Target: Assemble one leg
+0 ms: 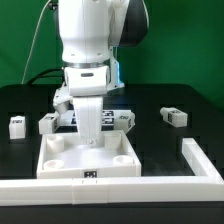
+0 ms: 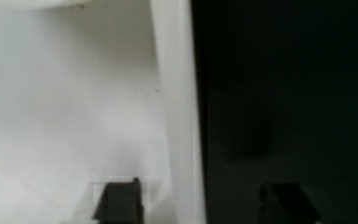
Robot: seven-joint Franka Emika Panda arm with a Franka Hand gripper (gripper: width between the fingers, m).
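The large white square panel (image 1: 60, 160) with round corner sockets lies at the front middle of the black table. My gripper (image 1: 90, 140) reaches down onto its far part. In the wrist view my gripper (image 2: 202, 200) is open: one dark fingertip (image 2: 119, 200) hangs over the white panel (image 2: 69, 110), the other over the black table, with the panel's edge between them. It holds nothing. Small white tagged legs lie loose on the table: two at the exterior view's left (image 1: 16, 125) (image 1: 47, 122), and two at its right (image 1: 175, 116). None shows in the wrist view.
A long white rail (image 1: 150, 185) runs along the table's front, and its side arm (image 1: 202, 160) runs back at the exterior view's right. Another white tagged part (image 1: 122, 117) lies just behind my gripper. A green wall stands behind the table.
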